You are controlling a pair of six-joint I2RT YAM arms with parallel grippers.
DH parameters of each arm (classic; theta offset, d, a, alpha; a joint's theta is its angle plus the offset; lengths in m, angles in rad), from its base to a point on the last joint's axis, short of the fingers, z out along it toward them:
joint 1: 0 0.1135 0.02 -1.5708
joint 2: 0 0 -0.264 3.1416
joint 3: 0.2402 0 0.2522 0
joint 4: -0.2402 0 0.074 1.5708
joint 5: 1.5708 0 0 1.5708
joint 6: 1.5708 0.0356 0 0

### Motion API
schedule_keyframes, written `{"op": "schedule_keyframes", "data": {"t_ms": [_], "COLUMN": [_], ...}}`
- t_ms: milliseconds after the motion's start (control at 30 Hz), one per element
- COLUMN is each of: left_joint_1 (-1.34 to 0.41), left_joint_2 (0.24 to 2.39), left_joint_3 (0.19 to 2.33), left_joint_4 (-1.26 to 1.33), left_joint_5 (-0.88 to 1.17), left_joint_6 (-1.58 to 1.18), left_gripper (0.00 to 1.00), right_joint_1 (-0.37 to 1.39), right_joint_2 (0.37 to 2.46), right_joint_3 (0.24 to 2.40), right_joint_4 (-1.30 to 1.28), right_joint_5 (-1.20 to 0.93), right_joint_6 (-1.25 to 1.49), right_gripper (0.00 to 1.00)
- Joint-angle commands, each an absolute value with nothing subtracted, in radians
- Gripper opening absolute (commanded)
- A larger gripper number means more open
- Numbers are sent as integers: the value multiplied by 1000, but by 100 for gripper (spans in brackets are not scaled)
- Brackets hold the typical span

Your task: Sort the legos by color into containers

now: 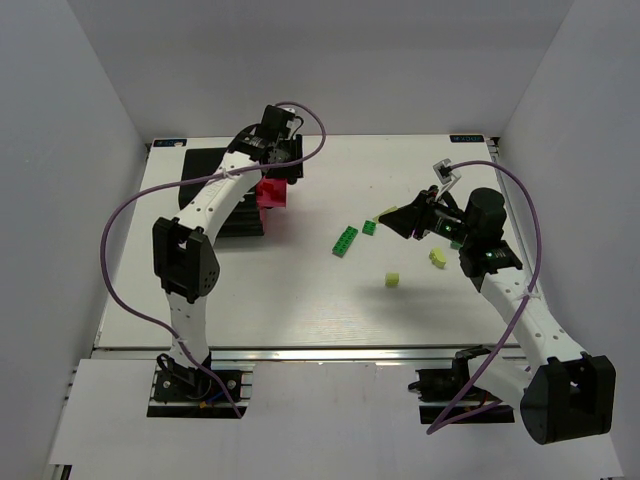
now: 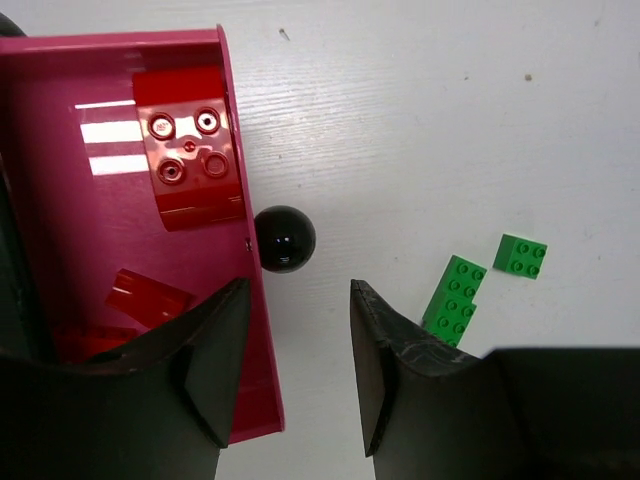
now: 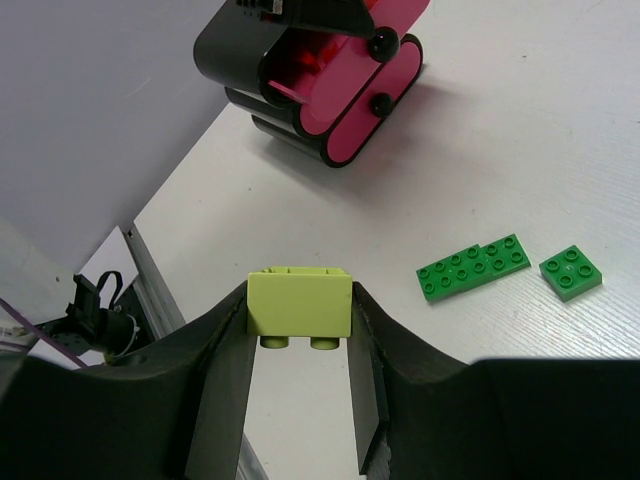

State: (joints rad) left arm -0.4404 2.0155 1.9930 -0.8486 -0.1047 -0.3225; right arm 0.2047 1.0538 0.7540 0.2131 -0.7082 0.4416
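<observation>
A pale yellow lego (image 3: pixel 300 305) is pinched in my right gripper (image 3: pixel 300 312), held above the table at the right (image 1: pixel 402 218). On the table lie a green strip (image 1: pixel 345 240) (image 3: pixel 473 268), a small green lego (image 1: pixel 369 227) (image 3: pixel 571 272) and two pale yellow legos (image 1: pixel 392 279) (image 1: pixel 438 258). My left gripper (image 2: pixel 300 295) hangs open over the front wall of a pulled-out pink container (image 2: pixel 70 230), just below its black knob (image 2: pixel 285 238). Red legos (image 2: pixel 190 145) lie inside it. The green strip (image 2: pixel 453 300) shows beside the right finger.
The black cabinet (image 1: pixel 225 200) (image 3: pixel 230 50) stands at the far left of the table, with two more pink drawers (image 3: pixel 395 85) shut and their knobs facing the middle. White walls enclose the table on three sides. A metal rail runs along the near edge.
</observation>
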Motion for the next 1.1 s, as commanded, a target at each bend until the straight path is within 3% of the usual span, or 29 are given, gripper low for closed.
{"op": "schedule_keyframes", "data": {"t_ms": [0,233,1067], "left_joint_1": [-433,-433,-387], "left_joint_2": [1896,1848,2002], "left_joint_3": [1974,1924,2000], "left_joint_4": [-763,-673,-637], "left_joint_5": [-159,-268,-80], "left_joint_6": [-322,-336,-382], "left_gripper": [55,55,53], "right_joint_1": [199,201,187], "right_joint_2": [1052,1052,1060], "right_joint_3": [747,749,747], "right_joint_4": [261,261,259], "right_joint_5": [-726,-726,-729], "right_joint_6": [443,446,443], "right_gripper": [0,0,0]}}
